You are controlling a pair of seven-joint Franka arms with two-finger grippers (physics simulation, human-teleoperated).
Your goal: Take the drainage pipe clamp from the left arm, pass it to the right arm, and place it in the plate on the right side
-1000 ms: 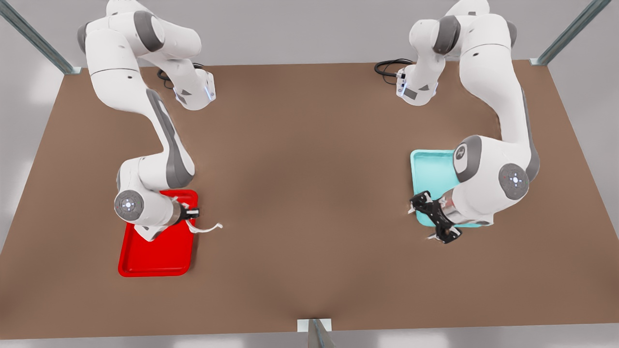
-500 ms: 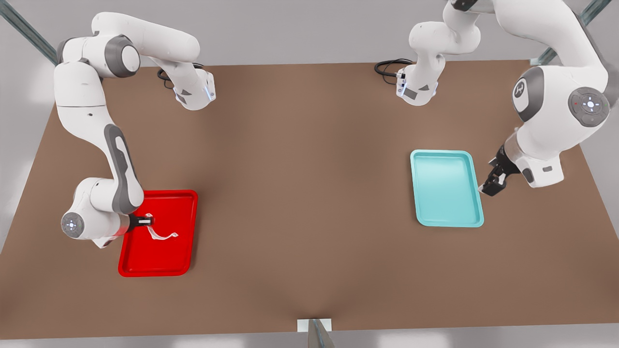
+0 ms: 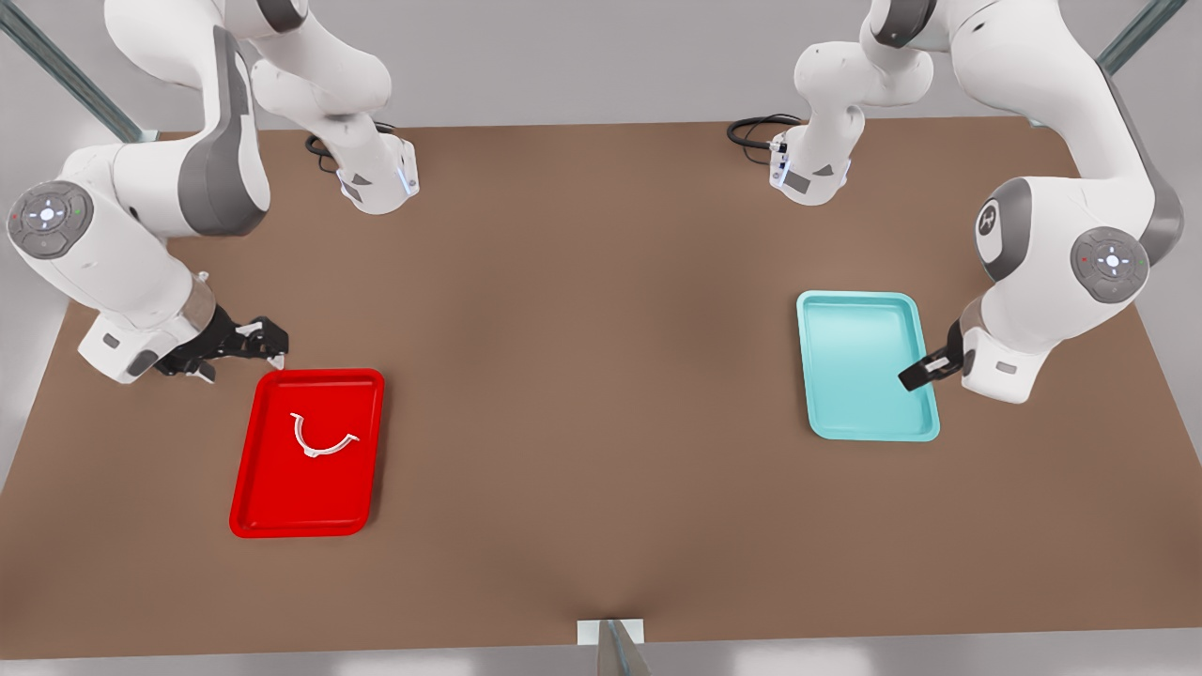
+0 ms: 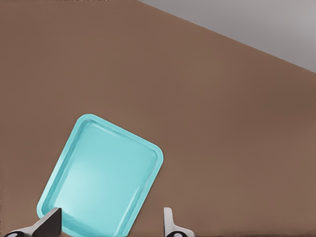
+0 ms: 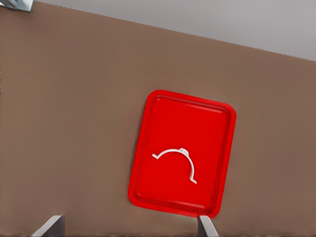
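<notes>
The drainage pipe clamp (image 3: 322, 437) is a thin white half-ring lying flat and free in the red plate (image 3: 272, 512) at the front view's left. The right wrist view looks down on the clamp (image 5: 178, 159) and the plate (image 5: 168, 202). My right gripper (image 3: 266, 345) hangs open just beyond the plate's far left corner, apart from the clamp; its fingertips (image 5: 53, 224) stand wide apart with nothing between them. At the front view's right, my left gripper (image 3: 916, 374) is open and empty over the near right edge of the teal tray (image 3: 859, 418).
The teal tray (image 4: 98, 173) holds nothing and lies below the left gripper (image 4: 108, 224). Both arm bases and a black cable (image 3: 756, 130) stand at the table's far edge. Brown tabletop stretches between the two trays.
The right gripper opened and let go of the clamp, which now lies in the red plate. That gripper drew back and rose beyond the plate. The left gripper shifted slightly over the teal tray's edge.
</notes>
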